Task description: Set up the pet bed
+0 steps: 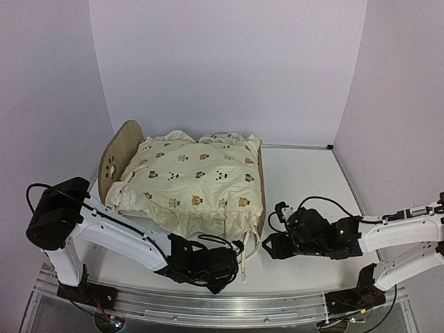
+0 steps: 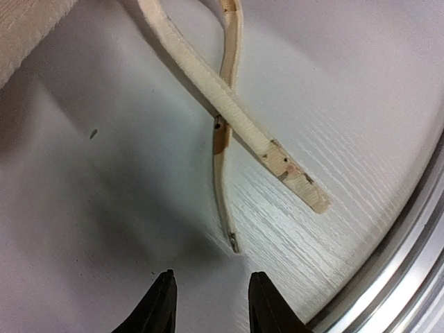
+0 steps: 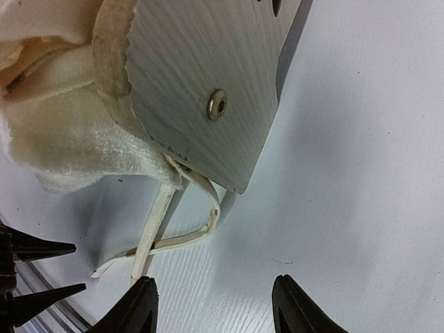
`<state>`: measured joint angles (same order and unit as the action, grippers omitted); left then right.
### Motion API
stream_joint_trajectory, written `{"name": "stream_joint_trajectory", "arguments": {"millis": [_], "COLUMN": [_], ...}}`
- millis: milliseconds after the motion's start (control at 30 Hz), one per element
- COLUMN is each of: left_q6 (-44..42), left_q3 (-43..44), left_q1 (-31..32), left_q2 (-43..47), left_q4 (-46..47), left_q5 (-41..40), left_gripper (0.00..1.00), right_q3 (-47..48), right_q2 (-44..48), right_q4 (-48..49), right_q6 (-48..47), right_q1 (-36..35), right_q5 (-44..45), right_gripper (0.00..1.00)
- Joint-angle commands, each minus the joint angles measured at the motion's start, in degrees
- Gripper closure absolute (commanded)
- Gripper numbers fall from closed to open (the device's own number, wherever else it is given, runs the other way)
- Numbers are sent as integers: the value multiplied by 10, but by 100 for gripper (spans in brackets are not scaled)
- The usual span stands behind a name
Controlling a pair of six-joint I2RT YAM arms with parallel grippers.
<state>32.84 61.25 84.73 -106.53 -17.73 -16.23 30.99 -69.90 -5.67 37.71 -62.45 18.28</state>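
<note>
- Here, left of centre in the top view, the pet bed (image 1: 119, 149) rests on the white table (image 1: 312, 173). Its arched headboard (image 1: 111, 170) is on the left arm's side, and its long axis runs left to right across the table to the footboard (image 3: 201, 83).
- A cream animal-print cushion (image 1: 198, 180) is draped over the frame, hiding the base and spilling over the near side.
- The left claw (image 2: 211, 284) sits low over the table in front of the bed's near side, toward the footboard end. Its jaws stand apart with nothing between them.
- Just ahead of its fingertips, two cushion ties (image 2: 236, 125) lie crossed on the table, their loose ends pointing at the claw without touching it.
- Those ties trail from the cushion's corner, beneath the near lower corner of the footboard. The coming move seems to turn on this: the ties lie loose just beside the wood they probably belong around.
- The right claw (image 3: 215, 281) is on the footboard's outer side, facing its screwed panel, jaws wide and empty. The bed lies ahead of it and to its left, with the ties between its fingertips and the board.
- Both claws are near that corner. The left is lined up on the loose ends, the right on the frame itself.
</note>
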Motion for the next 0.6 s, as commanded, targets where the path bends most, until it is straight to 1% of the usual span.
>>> {"name": "stream_joint_trajectory", "arguments": {"millis": [0,167,433,567], "left_q6": [-7,-10,-14,-14], "left_q3": [15,18,24,18], "left_q1": [-8,-12,-11,-11], "left_q2": [-24,-39,-33,-20], "left_q4": [29,48,41,44], "left_q5": [-22,-9,19,22], "left_gripper": [66,67,57,56], "right_q3": [19,19,19,19], "right_q2": [-7,-11,-10,-8], "right_q4": [11,11,11,11], "right_q6": [-1,0,-1,-1], "right_q1": [-2,-2,-2,-2], "right_q5": [2,1,3,3], "right_gripper": [42,42,42,42]}}
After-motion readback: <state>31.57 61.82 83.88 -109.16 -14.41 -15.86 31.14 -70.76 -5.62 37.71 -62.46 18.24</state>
